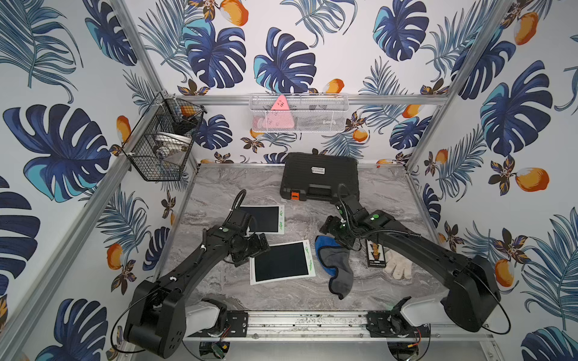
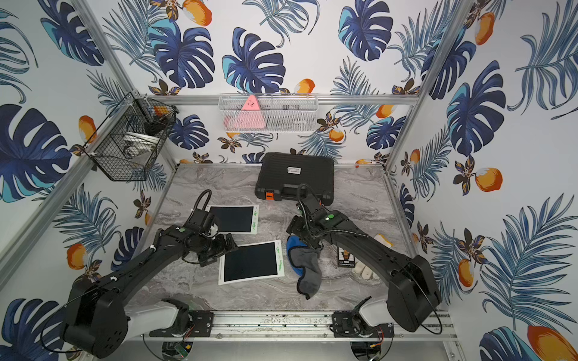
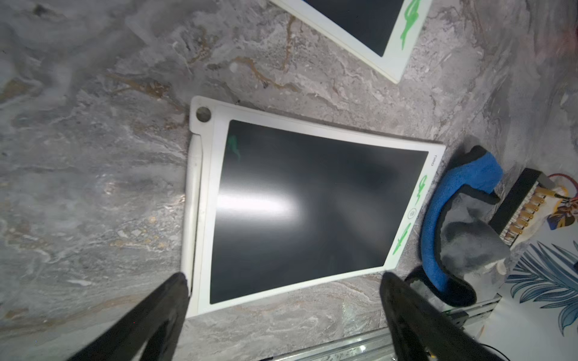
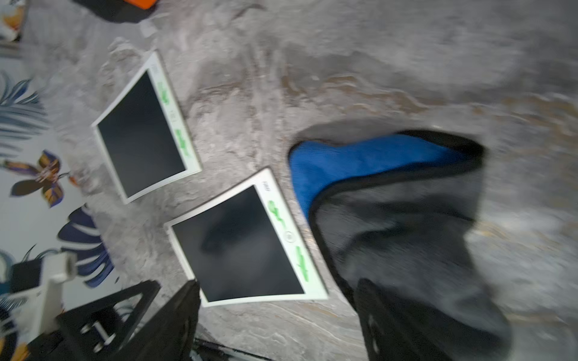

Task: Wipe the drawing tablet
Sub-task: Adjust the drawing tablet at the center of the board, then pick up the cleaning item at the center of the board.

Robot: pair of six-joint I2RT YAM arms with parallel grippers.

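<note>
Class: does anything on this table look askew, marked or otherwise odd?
The near tablet lies skewed, unlike the far tablet; both carry green scribbles on their white frames. The cloth lies crumpled beside the near one.

My gripper: jaws wide apart. One black finger overlaps the grey side of the blue-and-grey microfibre cloth with black edging; contact unclear, blurry. White-framed dark-screen drawing tablet lies just beside it, identical second tablet beyond, both on grey marbled tabletop.
</note>
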